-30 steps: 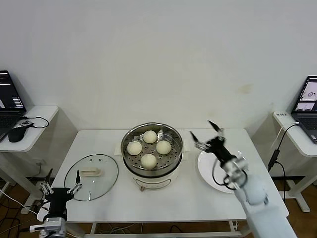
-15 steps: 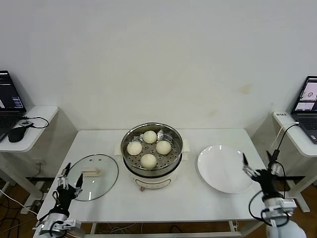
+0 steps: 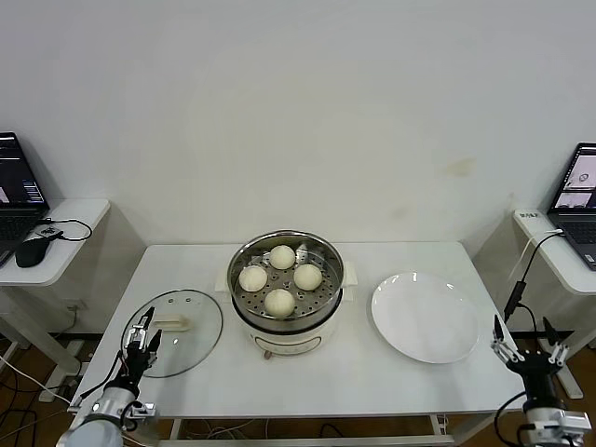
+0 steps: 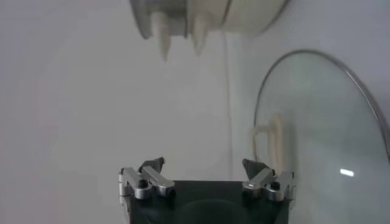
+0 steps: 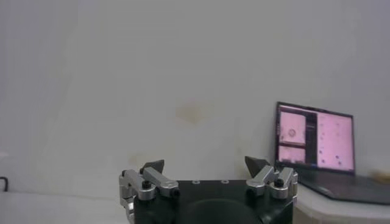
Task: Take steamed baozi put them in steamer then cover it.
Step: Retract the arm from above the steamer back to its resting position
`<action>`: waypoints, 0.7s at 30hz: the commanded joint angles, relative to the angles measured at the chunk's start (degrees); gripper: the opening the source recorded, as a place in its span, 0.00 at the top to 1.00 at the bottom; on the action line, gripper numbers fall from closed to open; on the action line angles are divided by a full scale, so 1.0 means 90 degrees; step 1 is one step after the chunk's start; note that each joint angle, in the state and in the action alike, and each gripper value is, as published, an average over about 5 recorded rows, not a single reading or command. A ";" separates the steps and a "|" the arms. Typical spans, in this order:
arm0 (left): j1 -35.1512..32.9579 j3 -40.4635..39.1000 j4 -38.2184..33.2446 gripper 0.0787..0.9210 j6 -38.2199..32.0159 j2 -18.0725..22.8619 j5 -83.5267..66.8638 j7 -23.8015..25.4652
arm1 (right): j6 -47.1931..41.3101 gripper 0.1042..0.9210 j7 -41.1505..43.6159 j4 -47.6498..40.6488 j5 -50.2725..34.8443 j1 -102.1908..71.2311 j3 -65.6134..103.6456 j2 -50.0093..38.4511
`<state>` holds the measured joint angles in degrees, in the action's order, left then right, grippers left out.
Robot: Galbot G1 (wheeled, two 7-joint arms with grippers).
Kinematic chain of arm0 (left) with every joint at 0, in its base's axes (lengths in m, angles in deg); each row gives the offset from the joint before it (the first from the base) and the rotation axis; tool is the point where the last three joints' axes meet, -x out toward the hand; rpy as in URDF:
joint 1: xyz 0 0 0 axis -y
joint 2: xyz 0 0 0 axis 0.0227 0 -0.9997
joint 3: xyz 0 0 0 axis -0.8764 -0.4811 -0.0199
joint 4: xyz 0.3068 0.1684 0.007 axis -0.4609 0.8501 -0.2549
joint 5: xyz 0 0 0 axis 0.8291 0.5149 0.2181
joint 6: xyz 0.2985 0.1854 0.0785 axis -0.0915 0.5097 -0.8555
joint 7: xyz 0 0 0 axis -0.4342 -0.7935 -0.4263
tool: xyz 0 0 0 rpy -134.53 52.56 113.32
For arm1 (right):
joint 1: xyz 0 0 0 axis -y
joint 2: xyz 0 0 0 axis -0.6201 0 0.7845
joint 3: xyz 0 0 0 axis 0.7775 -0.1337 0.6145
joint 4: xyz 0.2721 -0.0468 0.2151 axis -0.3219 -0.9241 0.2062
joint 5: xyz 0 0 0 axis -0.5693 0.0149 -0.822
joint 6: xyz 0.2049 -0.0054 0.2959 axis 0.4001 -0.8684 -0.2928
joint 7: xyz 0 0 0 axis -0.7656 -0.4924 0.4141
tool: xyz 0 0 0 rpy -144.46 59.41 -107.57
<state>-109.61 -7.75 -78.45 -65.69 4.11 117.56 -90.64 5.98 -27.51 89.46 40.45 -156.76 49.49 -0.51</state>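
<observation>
Several cream-white baozi (image 3: pixel 280 302) sit in the shiny steel steamer (image 3: pixel 244 303) on its cream pot base at the table's middle. The glass cover (image 3: pixel 191 323) with its cream bar handle (image 3: pixel 170 325) lies flat on the table left of the steamer; it also shows in the left wrist view (image 4: pixel 317 128). My left gripper (image 3: pixel 142 337) is open and empty over the cover's front-left rim. My right gripper (image 3: pixel 526 343) is open and empty, off the table's front right edge, clear of everything.
A bare white plate (image 3: pixel 425 317) lies right of the steamer. Side desks with laptops (image 3: pixel 578 191) stand left and right of the table. A cable (image 3: pixel 517 279) hangs by the right desk.
The right arm has pulled back from beside the steamer to the front right corner and lower. The left gripper has moved lower, above the cover's edge.
</observation>
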 commanded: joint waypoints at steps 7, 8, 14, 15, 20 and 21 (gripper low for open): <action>0.0788 -0.0328 0.0896 0.12 -0.0002 -0.0099 0.0412 0.0107 | 0.0066 0.12 0.0021 -0.0012 0.0044 -0.0260 0.0279 0.0178; 0.0813 -0.0346 0.0931 0.12 -0.0003 -0.0107 0.0409 0.0111 | 0.0068 0.12 0.0023 -0.0014 0.0041 -0.0264 0.0286 0.0180; 0.1010 -0.0466 0.1141 0.12 0.0002 -0.0108 0.0408 0.0119 | 0.0103 0.12 0.0032 -0.0061 0.0040 -0.0284 0.0311 0.0209; 0.1050 -0.0488 0.1179 0.12 0.0006 -0.0105 0.0411 0.0120 | 0.0111 0.12 0.0035 -0.0070 0.0042 -0.0289 0.0314 0.0214; 0.1243 -0.0559 0.1373 0.12 0.0024 -0.0089 0.0431 0.0117 | 0.0136 0.12 0.0047 -0.0090 0.0044 -0.0311 0.0372 0.0238; 0.1277 -0.0566 0.1407 0.12 0.0025 -0.0090 0.0432 0.0118 | 0.0135 0.12 0.0049 -0.0089 0.0039 -0.0314 0.0391 0.0239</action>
<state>-100.97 -12.01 -68.99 -65.55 3.43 120.88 -89.65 7.14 -27.07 88.66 40.86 -159.32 52.31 1.45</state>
